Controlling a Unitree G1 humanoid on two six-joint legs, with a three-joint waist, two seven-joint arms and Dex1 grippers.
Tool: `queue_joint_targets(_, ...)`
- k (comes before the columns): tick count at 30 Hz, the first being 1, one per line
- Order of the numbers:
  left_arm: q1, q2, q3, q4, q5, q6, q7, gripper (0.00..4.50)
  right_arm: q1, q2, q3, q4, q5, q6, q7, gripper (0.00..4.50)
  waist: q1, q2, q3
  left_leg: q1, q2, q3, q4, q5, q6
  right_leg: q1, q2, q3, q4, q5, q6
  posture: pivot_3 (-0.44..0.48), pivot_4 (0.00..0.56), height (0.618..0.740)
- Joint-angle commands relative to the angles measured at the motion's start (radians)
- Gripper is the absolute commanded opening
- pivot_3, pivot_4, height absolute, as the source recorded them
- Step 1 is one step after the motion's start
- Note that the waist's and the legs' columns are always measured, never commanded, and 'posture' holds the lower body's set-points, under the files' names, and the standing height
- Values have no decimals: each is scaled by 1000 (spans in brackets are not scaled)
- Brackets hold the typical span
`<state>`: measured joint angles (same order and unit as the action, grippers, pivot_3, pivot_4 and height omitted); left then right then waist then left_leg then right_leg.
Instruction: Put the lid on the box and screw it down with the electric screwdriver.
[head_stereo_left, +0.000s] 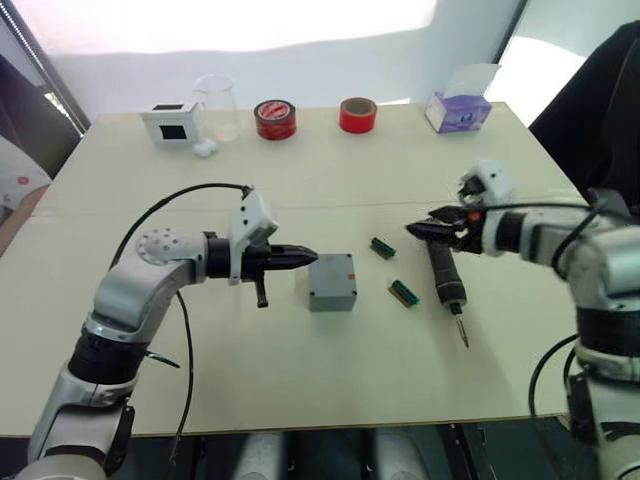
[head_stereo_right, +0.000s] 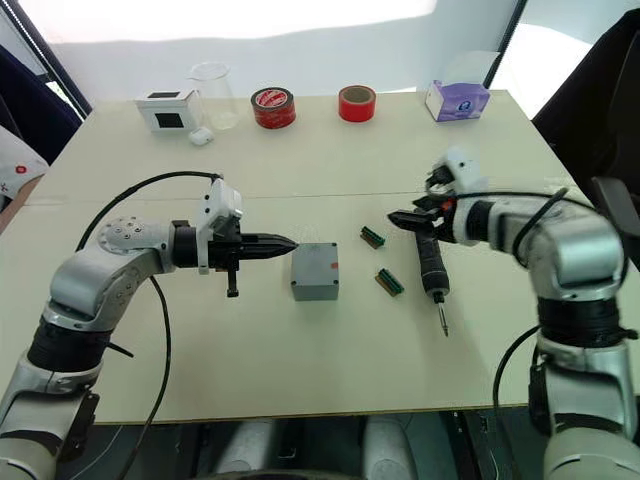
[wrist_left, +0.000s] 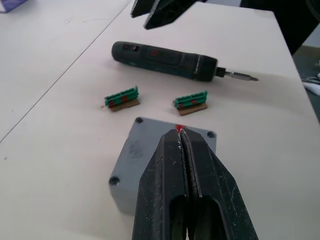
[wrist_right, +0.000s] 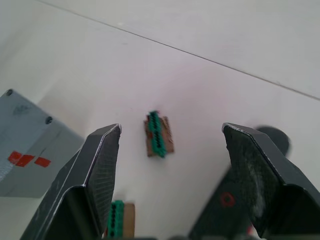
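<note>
The gray box (head_stereo_left: 332, 300) stands mid-table with the flat gray lid (head_stereo_left: 333, 272) lying on top of it, corner holes showing; a red mark is on its side (wrist_right: 27, 160). My left gripper (head_stereo_left: 310, 256) is shut, its tips just over the box's left edge (wrist_left: 181, 136). The black electric screwdriver (head_stereo_left: 445, 275) lies on the table right of the box, bit pointing toward the front edge. My right gripper (head_stereo_left: 415, 230) is open and empty, hovering just above the screwdriver's rear end (wrist_right: 235, 210).
Two small green terminal blocks (head_stereo_left: 383, 247) (head_stereo_left: 403, 292) lie between box and screwdriver. Along the far edge stand a white box with black panel (head_stereo_left: 170, 124), a clear beaker (head_stereo_left: 217, 105), two red tape rolls (head_stereo_left: 275, 119) (head_stereo_left: 358, 114) and a purple tissue box (head_stereo_left: 458, 110).
</note>
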<state>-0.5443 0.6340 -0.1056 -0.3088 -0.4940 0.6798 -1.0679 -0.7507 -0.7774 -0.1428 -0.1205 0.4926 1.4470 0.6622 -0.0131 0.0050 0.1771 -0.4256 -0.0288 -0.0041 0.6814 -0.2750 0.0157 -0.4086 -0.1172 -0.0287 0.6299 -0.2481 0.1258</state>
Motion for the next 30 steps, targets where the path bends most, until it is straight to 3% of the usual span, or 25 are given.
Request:
queue_joint_targets(1,18,35,2,-42,-20,-23,-43,0,-37,-59,32,8,7,147,-27,3260,1,0,0,0,0,0,0,0,0,0,0,0,0,0,0,0,150,740)
queue_joint_targets(3,32,42,-12,-61,-11,-31,-41,0,-40,-148,102,40,17,164,4,3260,3,0,0,0,0,0,0,0,0,0,0,0,0,0,0,0,150,740)
queue_joint_targets(6,41,32,-7,-77,-18,-35,-24,0,-45,-271,274,74,-30,40,79,3888,13,0,0,0,-1,1,1,0,1,0,-2,0,0,0,0,0,150,740)
queue_joint_targets(7,44,24,-7,-77,-20,-36,-15,0,-69,-275,299,104,-10,67,98,4245,14,0,0,0,-2,1,1,-1,1,0,-2,1,-1,0,0,0,150,740)
queue_joint_targets(9,58,13,-13,-81,-16,-37,4,0,-113,-269,331,168,10,106,127,4456,6,0,0,0,-1,1,1,-1,1,1,-2,1,-1,0,0,0,150,740)
queue_joint_targets(18,130,16,10,-148,-44,8,80,0,-207,-272,506,323,-19,35,265,4456,3,0,0,0,-1,1,1,-1,1,0,-1,1,-1,0,0,0,150,740)
queue_joint_targets(30,222,7,11,-228,-71,48,180,0,-244,-151,648,397,-56,125,221,4456,8,0,0,-1,-2,1,1,-1,1,0,-2,0,-1,0,0,0,150,740)
